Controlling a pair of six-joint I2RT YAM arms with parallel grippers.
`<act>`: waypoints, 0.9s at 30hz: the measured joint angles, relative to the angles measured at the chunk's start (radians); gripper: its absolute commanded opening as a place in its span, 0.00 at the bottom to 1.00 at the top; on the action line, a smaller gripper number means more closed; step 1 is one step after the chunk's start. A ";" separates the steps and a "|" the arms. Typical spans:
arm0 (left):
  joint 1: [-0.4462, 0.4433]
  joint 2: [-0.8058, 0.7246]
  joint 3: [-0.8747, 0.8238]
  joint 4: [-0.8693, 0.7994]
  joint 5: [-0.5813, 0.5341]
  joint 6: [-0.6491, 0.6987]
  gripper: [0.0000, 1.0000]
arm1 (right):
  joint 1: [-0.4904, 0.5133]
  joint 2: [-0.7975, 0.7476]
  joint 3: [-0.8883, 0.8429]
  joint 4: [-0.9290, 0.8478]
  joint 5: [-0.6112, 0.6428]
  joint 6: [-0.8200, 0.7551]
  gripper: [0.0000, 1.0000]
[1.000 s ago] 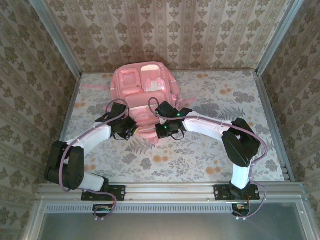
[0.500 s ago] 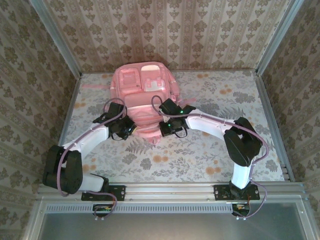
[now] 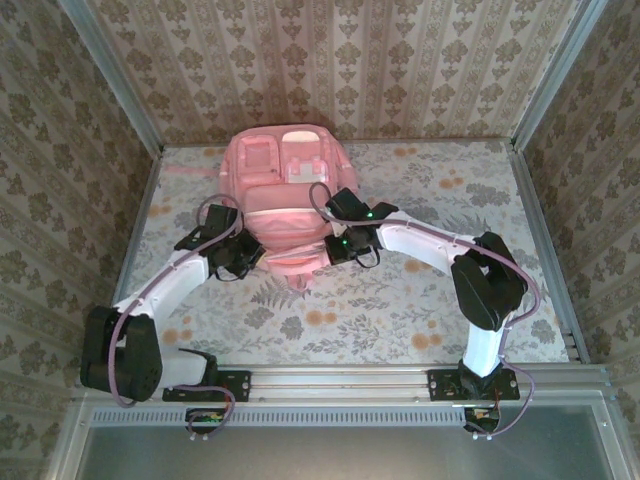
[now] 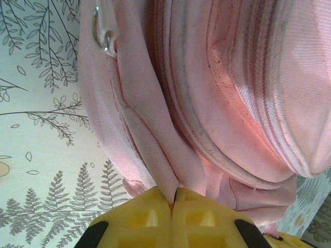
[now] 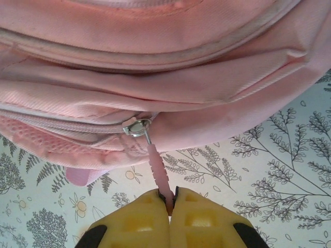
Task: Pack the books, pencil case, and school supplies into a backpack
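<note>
Backpack (image 3: 285,190) lies by the far edge of the table (image 3: 450,300), and you've braced it for the zip — left gripper (image 4: 173,199) pinched shut on a fold of its fabric, right gripper (image 5: 170,199) clamped on the zipper pull (image 5: 156,165) — likely so one anchors while the other draws.

— What sort of place are we in?
— We take it for a lab booth dressed as a home: wallpaper panels (image 3: 340,60) held by metal posts (image 3: 110,75), a floral table cover (image 3: 400,300), and an aluminium rail (image 3: 340,381) with arm bases (image 3: 470,382) bolted on.
</note>
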 measured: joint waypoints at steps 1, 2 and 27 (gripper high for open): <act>0.004 -0.005 0.000 -0.003 0.001 0.004 0.00 | -0.002 0.000 0.002 0.000 0.000 -0.004 0.00; 0.006 -0.009 0.000 -0.006 0.002 0.008 0.00 | -0.005 0.001 0.004 0.000 0.000 -0.008 0.00; 0.050 -0.065 -0.013 -0.047 0.015 0.087 0.00 | -0.039 0.034 -0.078 0.165 -0.145 -0.012 0.00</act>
